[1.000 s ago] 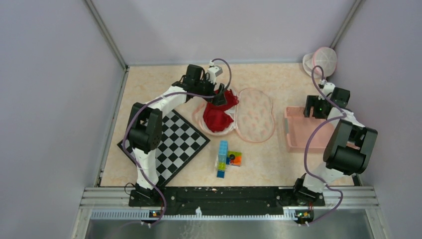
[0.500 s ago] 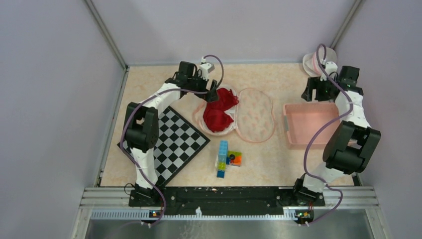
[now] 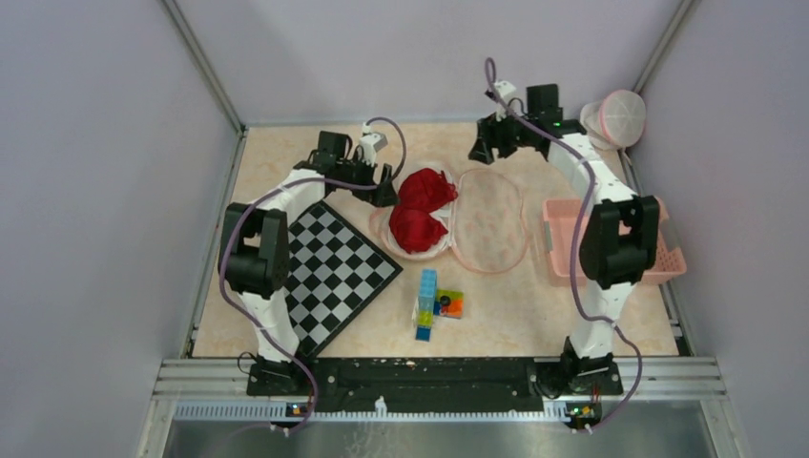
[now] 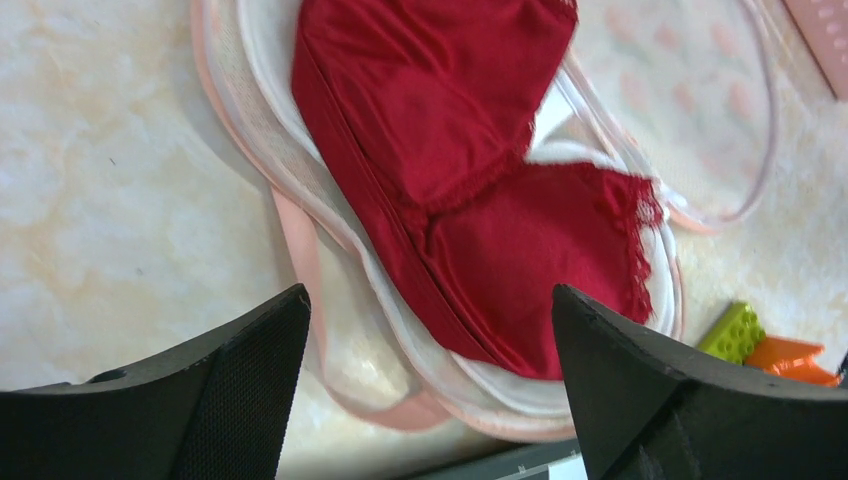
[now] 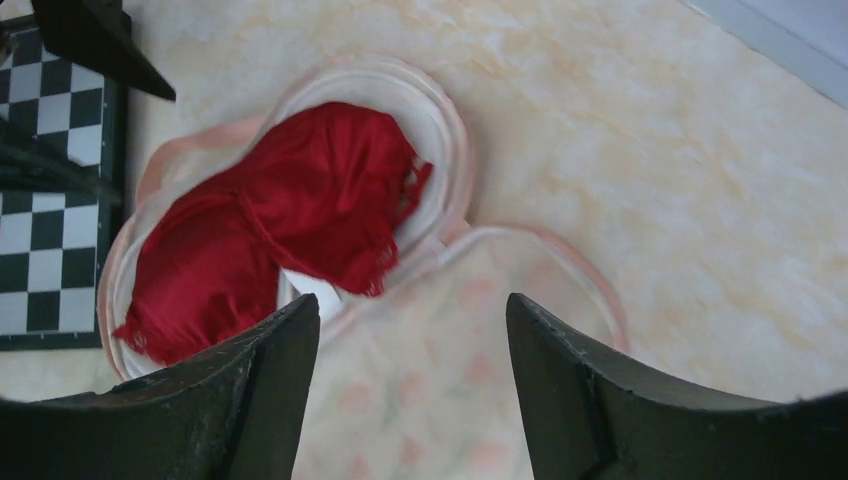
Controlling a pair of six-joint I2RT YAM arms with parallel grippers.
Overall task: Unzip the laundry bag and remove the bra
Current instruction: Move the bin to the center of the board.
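Pink-trimmed white mesh laundry bag (image 3: 491,229) lies unzipped mid-table, folded open into two rounded halves. Red lace-edged bra (image 3: 420,210) sits bunched in the left half, close to a corner of the black-and-white checkerboard (image 3: 334,272). Left gripper (image 3: 384,186) hangs at the bag's far-left rim just beside the bra, fingers spread wide with nothing between them; right gripper (image 3: 482,148) hovers over the table beyond the bag's patterned right half, fingers likewise spread and holding nothing, with the pink plastic basket (image 3: 565,250) standing to the right of the bag.
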